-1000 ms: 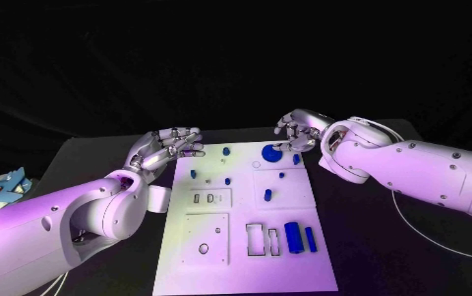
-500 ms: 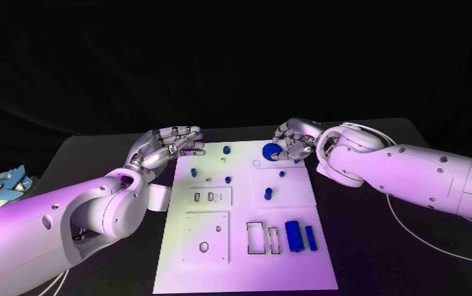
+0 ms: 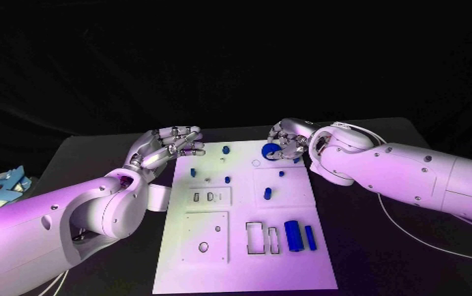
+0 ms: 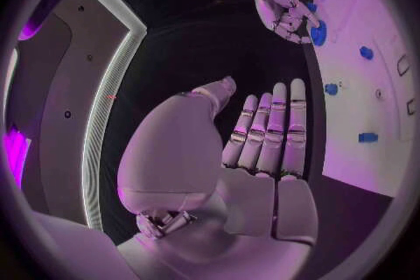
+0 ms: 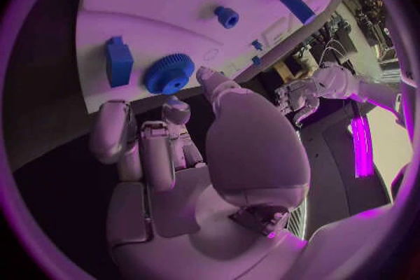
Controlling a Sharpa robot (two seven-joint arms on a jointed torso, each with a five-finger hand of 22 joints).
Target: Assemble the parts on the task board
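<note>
The white task board [image 3: 246, 269] lies mid-table with several small blue parts on it. At its far edge sits a blue gear [image 3: 269, 151] [image 5: 169, 73]. My right hand [image 3: 288, 138] hovers right at that gear, fingers curled toward it and the thumb [image 5: 210, 81] close beside its rim; nothing is clamped between them. A blue block [image 5: 118, 61] lies next to the gear. My left hand [image 3: 167, 144] stays off the board's far left corner, fingers [image 4: 276, 127] stretched out side by side and holding nothing. A blue cylinder [image 3: 292, 233] and a blue bar [image 3: 311, 239] lie near the board's right side.
Small blue pegs [image 3: 226, 151] [image 3: 267, 195] stand in the board's far half, and rectangular cut-outs [image 3: 255, 239] sit in its near half. A blue-and-white object [image 3: 12, 183] lies at the table's left edge. A thin cable [image 3: 393, 222] runs under my right arm.
My right hand has come down and to the left, from above and right of the gear to right against it. The gear and my left hand have not moved.
</note>
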